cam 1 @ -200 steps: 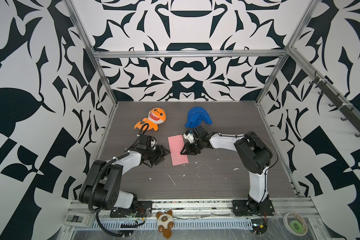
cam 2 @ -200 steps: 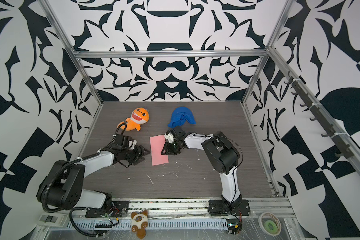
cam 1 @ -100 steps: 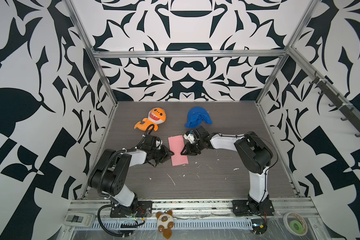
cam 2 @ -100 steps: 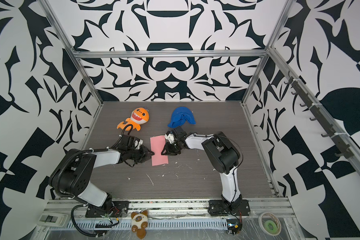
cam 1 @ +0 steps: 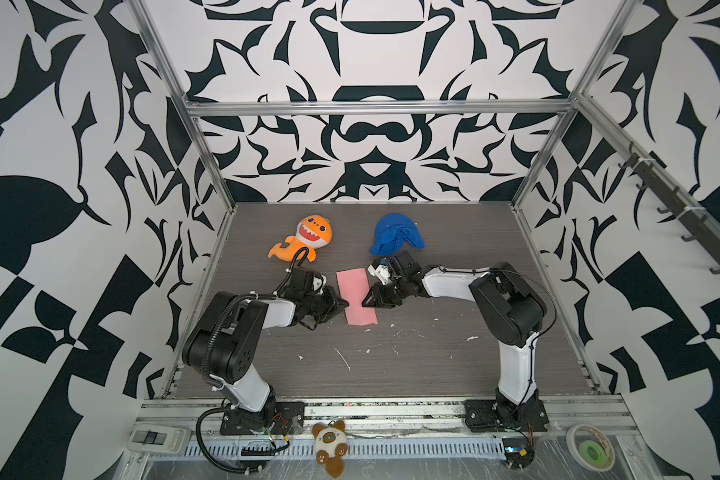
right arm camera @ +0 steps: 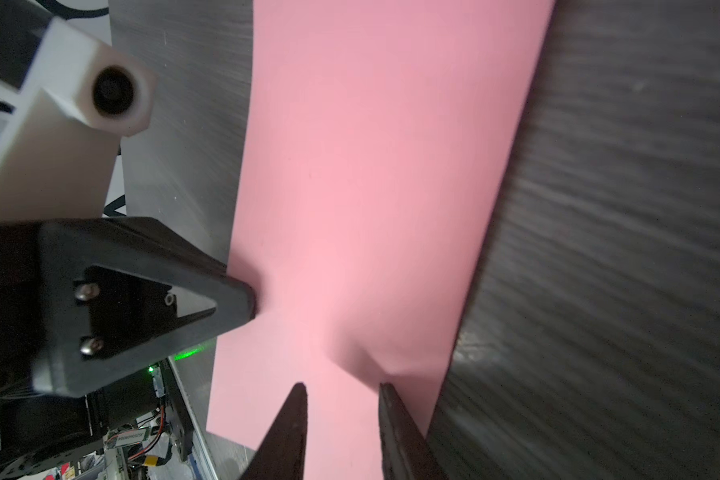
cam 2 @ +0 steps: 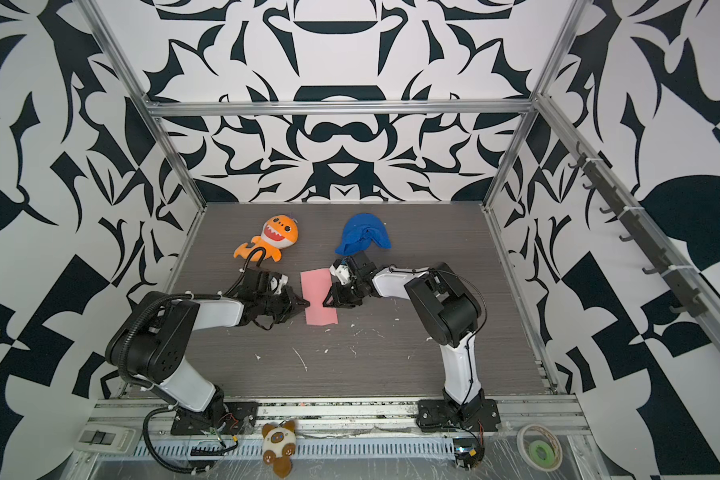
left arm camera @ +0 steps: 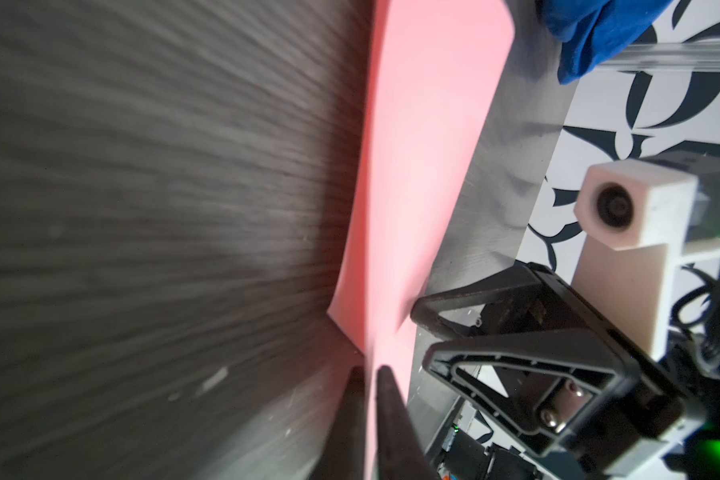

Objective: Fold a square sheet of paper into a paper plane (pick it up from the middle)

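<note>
Paper [cam 1: 356,291] btwn L gripper [cam 1: 343,304], R gripper [cam 1: 366,301]

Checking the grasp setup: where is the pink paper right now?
In both top views the pink paper lies mid-table, between the left claw and right claw, nearer the camera than the blue cloth.

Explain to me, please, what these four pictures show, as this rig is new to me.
Two robot arms stand at a dark table. Two pictures look down from overhead; two come from cameras on the wrists. On the table lie a pink sheet of paper, an orange shark plush and a blue cloth. The left gripper has its fingers shut on the paper's edge; the right gripper has its fingers apart at the opposite edge.
</note>
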Action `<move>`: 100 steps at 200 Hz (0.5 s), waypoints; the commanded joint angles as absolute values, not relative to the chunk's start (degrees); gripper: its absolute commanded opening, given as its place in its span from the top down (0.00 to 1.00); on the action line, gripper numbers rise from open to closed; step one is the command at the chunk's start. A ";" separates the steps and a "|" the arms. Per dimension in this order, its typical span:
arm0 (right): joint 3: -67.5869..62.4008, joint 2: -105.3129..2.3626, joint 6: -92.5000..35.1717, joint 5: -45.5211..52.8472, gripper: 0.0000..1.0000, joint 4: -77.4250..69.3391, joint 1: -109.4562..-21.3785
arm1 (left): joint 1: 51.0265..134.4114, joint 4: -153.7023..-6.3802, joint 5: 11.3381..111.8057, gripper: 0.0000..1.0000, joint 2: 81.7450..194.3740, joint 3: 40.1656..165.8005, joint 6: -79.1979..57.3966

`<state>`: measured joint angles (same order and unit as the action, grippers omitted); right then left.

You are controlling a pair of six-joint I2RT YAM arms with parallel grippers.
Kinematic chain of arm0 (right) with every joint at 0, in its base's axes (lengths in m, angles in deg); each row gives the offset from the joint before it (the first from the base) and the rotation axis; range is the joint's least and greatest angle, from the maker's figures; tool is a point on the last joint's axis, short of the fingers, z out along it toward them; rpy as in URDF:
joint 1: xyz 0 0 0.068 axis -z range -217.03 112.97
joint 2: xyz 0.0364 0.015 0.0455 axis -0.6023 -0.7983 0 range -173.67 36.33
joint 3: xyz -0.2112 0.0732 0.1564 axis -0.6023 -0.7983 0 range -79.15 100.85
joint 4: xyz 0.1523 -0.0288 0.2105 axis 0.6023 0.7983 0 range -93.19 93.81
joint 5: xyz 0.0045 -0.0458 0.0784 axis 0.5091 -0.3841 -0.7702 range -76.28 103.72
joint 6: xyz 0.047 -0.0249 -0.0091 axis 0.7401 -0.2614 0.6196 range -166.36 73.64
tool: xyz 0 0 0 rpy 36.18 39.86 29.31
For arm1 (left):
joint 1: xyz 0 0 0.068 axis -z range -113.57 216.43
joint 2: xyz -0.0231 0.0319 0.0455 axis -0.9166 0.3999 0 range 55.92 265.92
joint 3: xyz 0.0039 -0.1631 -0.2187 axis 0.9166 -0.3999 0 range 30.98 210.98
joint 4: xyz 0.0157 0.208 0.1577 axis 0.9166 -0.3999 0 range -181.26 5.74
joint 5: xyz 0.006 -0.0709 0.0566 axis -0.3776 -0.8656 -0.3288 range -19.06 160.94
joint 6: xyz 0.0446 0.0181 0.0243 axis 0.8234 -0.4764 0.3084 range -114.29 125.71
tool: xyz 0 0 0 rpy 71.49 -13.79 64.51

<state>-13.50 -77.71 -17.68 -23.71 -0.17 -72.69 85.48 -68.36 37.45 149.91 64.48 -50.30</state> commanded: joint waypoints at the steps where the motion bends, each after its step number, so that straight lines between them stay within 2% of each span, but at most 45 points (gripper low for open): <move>1: -13.34 -73.33 -23.04 -22.61 0.64 -1.49 -72.49 | 85.63 -69.88 37.37 0.96 150.05 65.68 -51.43; 21: -17.89 -68.08 -27.54 -20.04 0.58 -6.31 -72.93 | 85.65 -74.11 38.37 0.99 150.09 67.18 -51.94; 53: -25.07 -59.91 -36.85 -7.33 0.49 -10.79 -77.61 | 85.65 -78.81 38.73 1.00 149.80 69.31 -53.90; 100: -27.38 -57.10 -49.35 9.55 0.45 -12.04 -88.11 | 85.64 -82.63 38.40 1.00 150.30 71.75 -56.80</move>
<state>-26.26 -58.28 -39.86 -1.94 -9.43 -84.15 85.48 -78.94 38.34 149.91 70.23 -54.35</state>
